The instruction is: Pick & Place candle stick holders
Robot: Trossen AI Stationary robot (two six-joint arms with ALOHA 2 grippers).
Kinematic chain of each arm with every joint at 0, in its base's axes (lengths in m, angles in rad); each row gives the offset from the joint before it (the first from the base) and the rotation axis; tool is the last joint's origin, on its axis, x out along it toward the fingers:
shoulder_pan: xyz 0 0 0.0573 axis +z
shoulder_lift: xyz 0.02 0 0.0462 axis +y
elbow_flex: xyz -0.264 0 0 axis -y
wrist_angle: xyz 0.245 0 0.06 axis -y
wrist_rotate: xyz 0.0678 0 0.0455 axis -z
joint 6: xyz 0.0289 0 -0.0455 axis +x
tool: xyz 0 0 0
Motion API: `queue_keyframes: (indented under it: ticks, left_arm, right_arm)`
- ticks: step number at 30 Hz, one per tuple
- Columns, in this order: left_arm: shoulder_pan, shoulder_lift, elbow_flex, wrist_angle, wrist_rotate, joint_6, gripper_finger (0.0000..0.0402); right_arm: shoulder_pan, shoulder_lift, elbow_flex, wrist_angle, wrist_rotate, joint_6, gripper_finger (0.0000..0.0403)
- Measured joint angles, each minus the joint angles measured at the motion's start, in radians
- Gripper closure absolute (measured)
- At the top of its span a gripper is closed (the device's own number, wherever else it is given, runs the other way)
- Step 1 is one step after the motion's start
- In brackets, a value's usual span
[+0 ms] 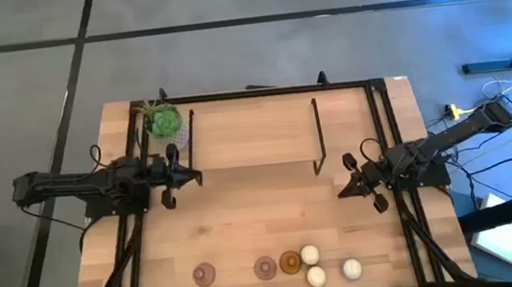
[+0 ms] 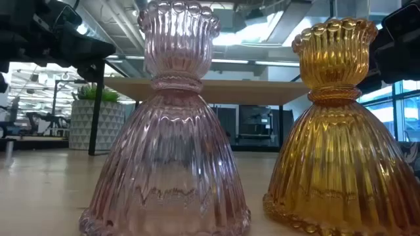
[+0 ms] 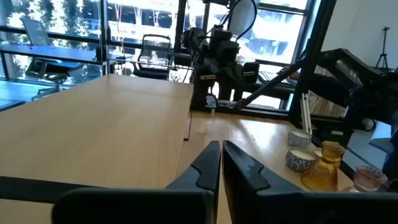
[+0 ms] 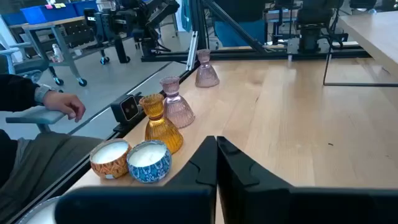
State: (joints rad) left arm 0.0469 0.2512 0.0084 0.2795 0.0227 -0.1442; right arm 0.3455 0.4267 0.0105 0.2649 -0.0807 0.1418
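Dark left gripper (image 1: 167, 180) hangs over the table's left side w/ the arm stretched in level from the left edge, just below the green plant (image 1: 165, 122); its own wrist view shows fingers (image 3: 205, 167) pressed nearly together, holding nothing. Right gripper (image 1: 362, 180) sits mirror-wise over the right side, arm angling in from the right edge; fingers (image 4: 231, 162) likewise closed to a slit, empty. Candle stick holders line the near edge of the wooden table (image 1: 245, 212), well apart from both grippers: one pink holder (image 1: 204, 275) alone at left, then a second pink holder (image 1: 265, 268) touching or just beside the amber holder (image 1: 290, 262), then three cream-white votives (image 1: 310, 254) clustered to the right. Two thin black bars (image 1: 317, 136) stand upright mid-table, btwn the grippers. Broad bare wood lies btwn the bars and the holder row. A person's hand (image 4: 67, 104) rests beyond the table's near edge in the right wrist view.
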Motion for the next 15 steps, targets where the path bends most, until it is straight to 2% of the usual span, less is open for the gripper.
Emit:
queue_keyframes:
  ticks: [15]
  left_arm:
    - [0.000, 0.000, 0.000, 0.000, 0.000, 0.000, 0.0393]
  right_arm:
    - [0.000, 0.000, 0.000, 0.000, 0.000, 0.000, 0.0402]
